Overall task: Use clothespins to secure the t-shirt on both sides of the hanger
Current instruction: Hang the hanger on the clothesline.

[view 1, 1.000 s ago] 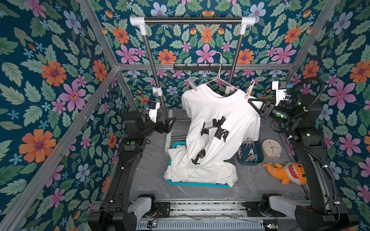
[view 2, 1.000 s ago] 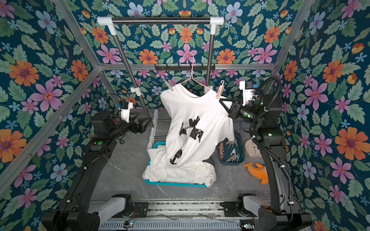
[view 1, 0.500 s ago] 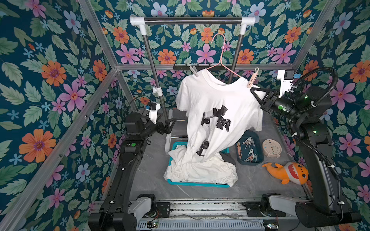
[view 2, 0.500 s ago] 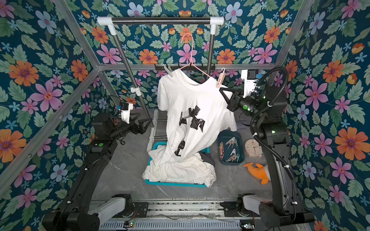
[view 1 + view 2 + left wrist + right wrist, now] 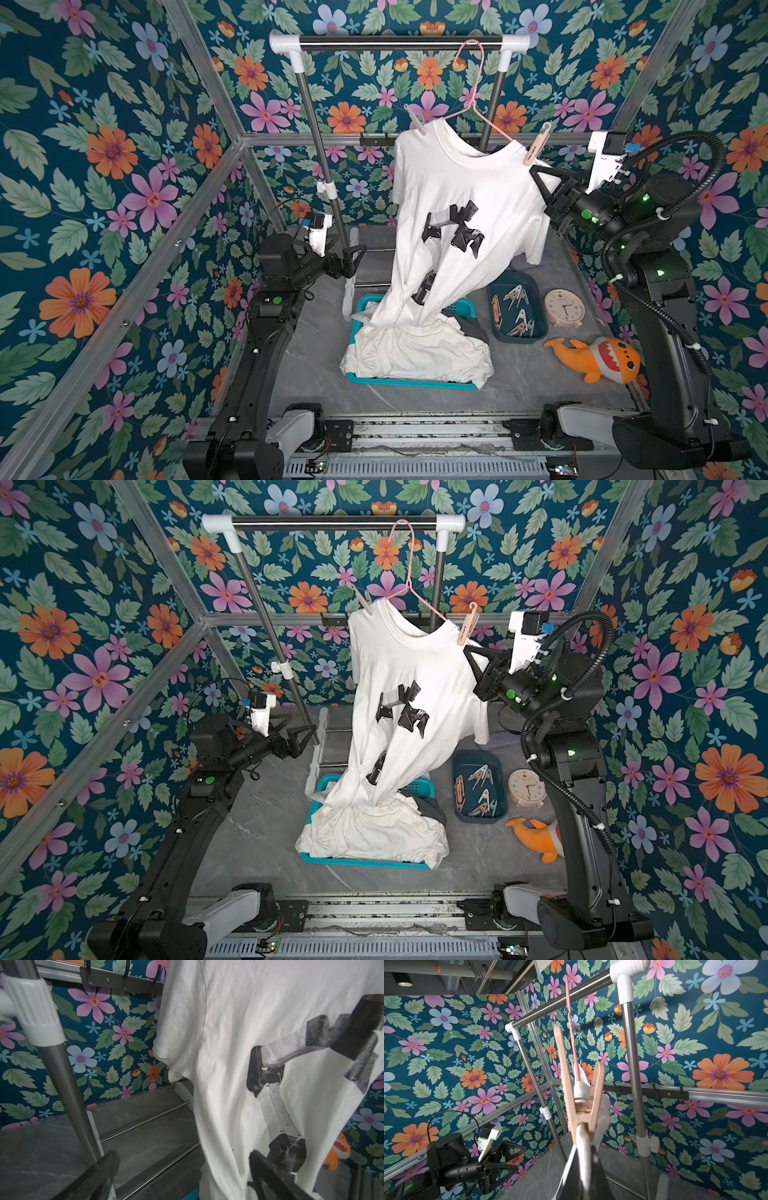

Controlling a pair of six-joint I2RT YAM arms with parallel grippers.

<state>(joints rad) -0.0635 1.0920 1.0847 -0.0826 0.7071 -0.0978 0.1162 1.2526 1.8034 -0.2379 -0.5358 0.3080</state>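
White t-shirt (image 5: 239, 1032) with black-and-grey robot-arm print is seen hanging, creased, one short sleeve turned toward the rack pole. Brushed-steel rack pole (image 5: 62, 1068) with ribbed white plastic connector (image 5: 35, 1014) is stood beside the t-shirt, apart from it. Two thin steel base rods (image 5: 145, 1122) are run over the grey marble-look floor (image 5: 41, 1157) and pass behind the t-shirt. Dark metal hook rail (image 5: 116, 980) is mounted on the floral-papered wall (image 5: 116, 1047) behind the t-shirt. Orange plush toy (image 5: 338, 1151) is partly hidden past the t-shirt's far edge. Left gripper (image 5: 184, 1155) is spread wide: one black finger (image 5: 101, 1172) is clear of the t-shirt, the other overlaps its print; contact cannot be told. Teal basket edge (image 5: 194, 1194) is glimpsed at the t-shirt's lower part.
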